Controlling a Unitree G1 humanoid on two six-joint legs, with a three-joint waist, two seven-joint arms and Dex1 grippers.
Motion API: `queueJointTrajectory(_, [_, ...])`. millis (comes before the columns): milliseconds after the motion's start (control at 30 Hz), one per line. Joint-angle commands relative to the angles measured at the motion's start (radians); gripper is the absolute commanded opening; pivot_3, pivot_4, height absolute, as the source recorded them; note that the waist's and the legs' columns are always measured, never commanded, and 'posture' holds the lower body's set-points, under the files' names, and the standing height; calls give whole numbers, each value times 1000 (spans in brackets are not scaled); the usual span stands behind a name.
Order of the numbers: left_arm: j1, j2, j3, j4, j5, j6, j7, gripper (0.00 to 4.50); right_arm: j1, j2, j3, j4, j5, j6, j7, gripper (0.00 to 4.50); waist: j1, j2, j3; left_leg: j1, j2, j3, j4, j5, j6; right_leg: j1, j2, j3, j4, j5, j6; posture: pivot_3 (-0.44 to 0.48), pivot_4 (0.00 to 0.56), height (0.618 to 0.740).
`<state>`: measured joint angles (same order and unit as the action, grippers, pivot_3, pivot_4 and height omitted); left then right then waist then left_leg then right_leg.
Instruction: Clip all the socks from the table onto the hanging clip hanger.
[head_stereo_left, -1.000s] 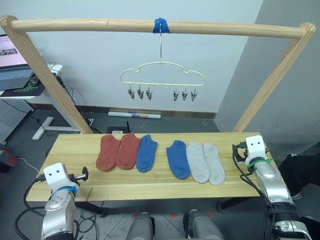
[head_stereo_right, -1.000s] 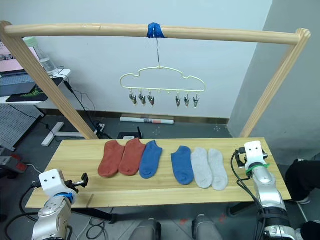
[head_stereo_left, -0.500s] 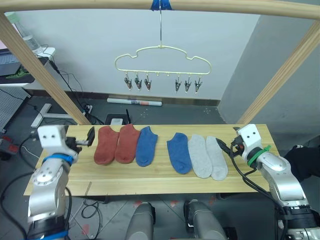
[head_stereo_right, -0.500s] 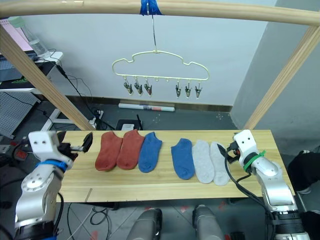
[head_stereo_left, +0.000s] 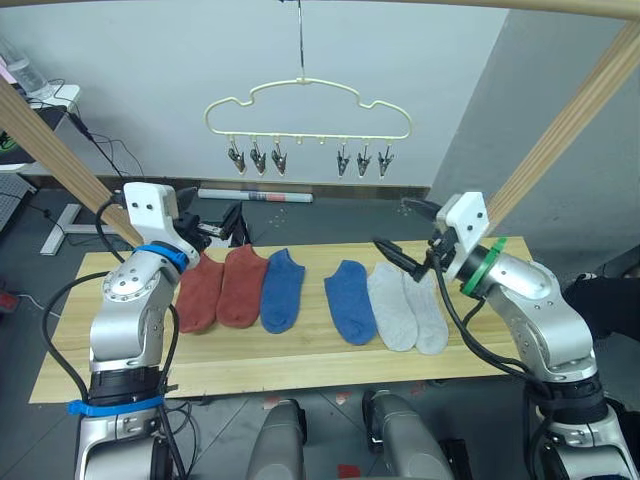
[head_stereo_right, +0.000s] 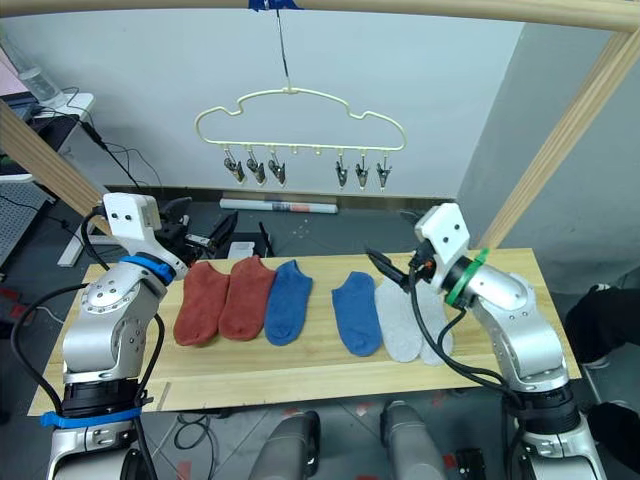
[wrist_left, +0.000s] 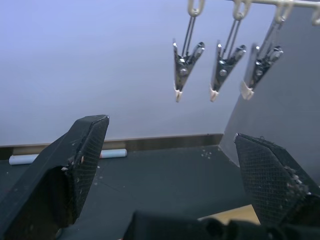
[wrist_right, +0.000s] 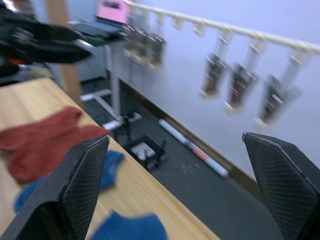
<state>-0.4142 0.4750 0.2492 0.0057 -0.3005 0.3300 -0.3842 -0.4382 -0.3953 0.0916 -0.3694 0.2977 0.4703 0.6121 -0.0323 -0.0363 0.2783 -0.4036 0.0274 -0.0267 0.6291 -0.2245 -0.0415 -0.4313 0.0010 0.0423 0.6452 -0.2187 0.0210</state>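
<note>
Six socks lie in a row on the table (head_stereo_left: 300, 362): two rust-red socks (head_stereo_left: 200, 292), two blue socks (head_stereo_left: 283, 290) and two light grey socks (head_stereo_left: 390, 305). Above and behind them the pale-yellow clip hanger (head_stereo_left: 305, 100) hangs by its hook, its silver clips (head_stereo_left: 255, 158) all bare. My left gripper (head_stereo_left: 222, 226) is open, raised over the far edge of the red socks and pointing toward the three left clips (wrist_left: 225, 67). My right gripper (head_stereo_left: 405, 232) is open too, held above the grey socks and holding nothing.
The thick wooden frame's slanted legs stand at the table's far corners, the left leg (head_stereo_left: 50, 150) and the right leg (head_stereo_left: 565, 125), with the top pole (head_stereo_right: 400, 8) overhead. Cables and a white tube (head_stereo_left: 255, 195) lie on the floor behind the table.
Both arms have risen from the table's ends and swung inward, the left over the red socks, the right over the grey ones. The camera has also moved closer and tilted down.
</note>
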Motion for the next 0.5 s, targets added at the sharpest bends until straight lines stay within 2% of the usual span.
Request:
queueJointTrajectory(33, [-45, -7, -12, 11, 12, -39, -2, 4490, -77, 27, 25, -23, 37, 15, 21, 4500, 0, 0, 0, -1, 0, 0, 0, 0, 0, -1, 0, 0, 0, 0, 0, -29, 278, 740])
queueJointTrajectory(267, [-137, -27, -15, 114, 34, -88, 18, 4490, -190, 82, 34, 14, 69, 49, 24, 4500, 0, 0, 0, -11, 0, -2, 2, 0, 0, -11, 0, -1, 1, 1, 1, -31, 285, 740])
queueJointTrajectory(467, [-197, -42, -25, 209, 59, -159, 15, 4490, -226, 101, 38, 28, 66, 42, 21, 4500, 0, 0, 0, -12, 0, -2, 2, 0, 0, -11, -2, -2, 1, 4, -4, -35, 286, 740])
queueJointTrajectory(500, [-204, -42, -33, 220, 64, -180, 6, 4310, -227, 102, 40, 28, 64, 39, 21, 4500, 0, 0, 0, -12, 0, -2, 2, 0, 0, -11, -2, -2, 1, 4, -4, -35, 286, 740])
